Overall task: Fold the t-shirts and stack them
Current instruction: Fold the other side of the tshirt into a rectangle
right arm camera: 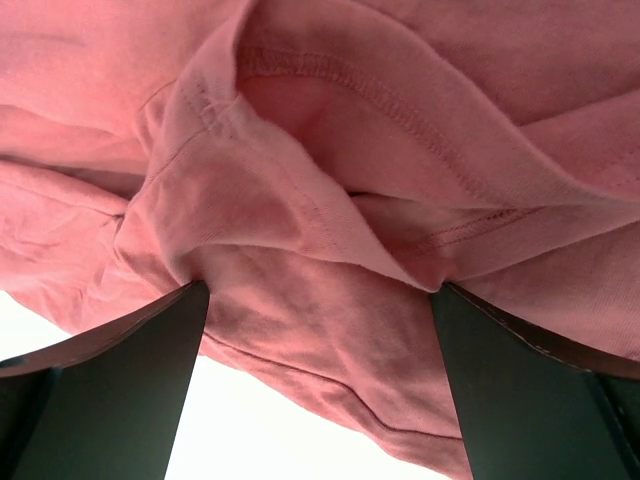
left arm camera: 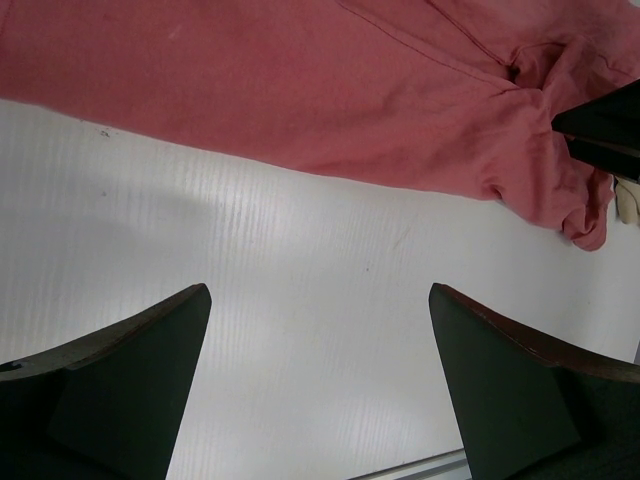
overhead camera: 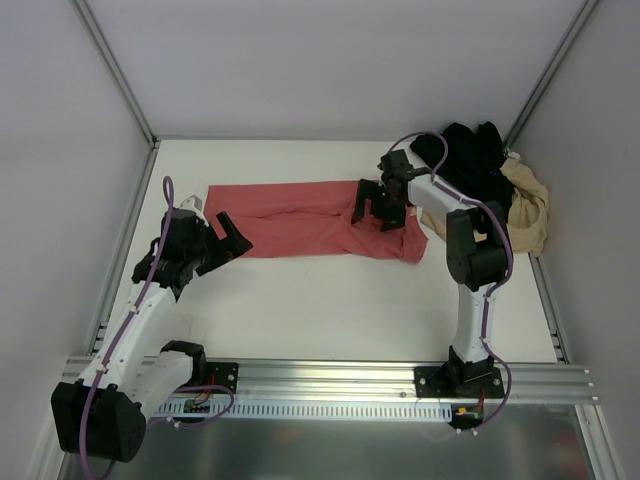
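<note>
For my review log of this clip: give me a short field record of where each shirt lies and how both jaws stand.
coral-red t-shirt: spread in a long band, right end bunched
black t-shirt: crumpled heap, far right corner
beige t-shirt: crumpled, against the black one's right side
left jaws: open, over bare table near the red shirt's left end
right jaws: open, astride the bunched right end
stack: not started

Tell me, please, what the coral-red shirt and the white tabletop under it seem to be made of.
Coral-red t-shirt: soft knit cloth, probably cotton jersey, matte; it shows stitched hems and loose wrinkles. White tabletop: likely a ribbed plastic sheet, faintly glossy; fine parallel lines and a soft light patch show.
</note>
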{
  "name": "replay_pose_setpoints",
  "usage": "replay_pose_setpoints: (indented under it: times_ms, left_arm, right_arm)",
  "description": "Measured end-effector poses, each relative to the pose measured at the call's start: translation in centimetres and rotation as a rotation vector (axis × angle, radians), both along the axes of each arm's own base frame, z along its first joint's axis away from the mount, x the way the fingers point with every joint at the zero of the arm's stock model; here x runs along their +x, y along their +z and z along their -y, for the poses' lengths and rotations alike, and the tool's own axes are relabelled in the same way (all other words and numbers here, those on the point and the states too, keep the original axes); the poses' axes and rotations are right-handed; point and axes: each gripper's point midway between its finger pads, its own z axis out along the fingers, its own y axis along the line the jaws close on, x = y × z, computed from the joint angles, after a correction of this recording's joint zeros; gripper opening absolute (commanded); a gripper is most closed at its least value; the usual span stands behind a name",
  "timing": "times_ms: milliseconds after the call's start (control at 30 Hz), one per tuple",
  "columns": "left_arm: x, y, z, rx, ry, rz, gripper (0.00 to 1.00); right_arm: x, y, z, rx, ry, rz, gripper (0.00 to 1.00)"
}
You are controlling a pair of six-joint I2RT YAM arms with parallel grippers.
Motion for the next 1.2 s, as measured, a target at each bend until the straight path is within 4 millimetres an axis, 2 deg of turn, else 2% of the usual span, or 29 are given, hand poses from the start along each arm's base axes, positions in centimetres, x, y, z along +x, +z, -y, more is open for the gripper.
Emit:
replay_pose_setpoints:
  times_ms: [233, 367, 667, 1067, 1200]
  left_arm:
    - [-0.1, -0.6, 0.0, 0.001, 0.000, -0.013, 0.94]
    - [0.0, -0.5, 0.0, 0.001, -0.001, -0.007, 0.94]
    - [0.2, -0.8, 0.1, -0.001, -0.004, -0.012, 0.94]
    - [0.0, -1.1, 0.1, -0.002, -0.006, -0.018, 0.94]
    - [0.0, -1.2, 0.1, -0.002, -0.005, -0.019, 0.94]
  right_arm:
    - [-0.7, 0.1, -1.0, 0.004, 0.013, -0.001, 0.99]
    - [-0.3, 0.5, -1.1, -0.001, 0.017, 0.004, 0.99]
    - [0.5, 1.3, -0.2, -0.063, 0.025, 0.045, 0.98]
    - [4.4, 6.5, -1.1, -0.030, 0.036, 0.172, 0.95]
    - [5.2, 6.1, -1.6, -0.018, 0.042, 0.171, 0.90]
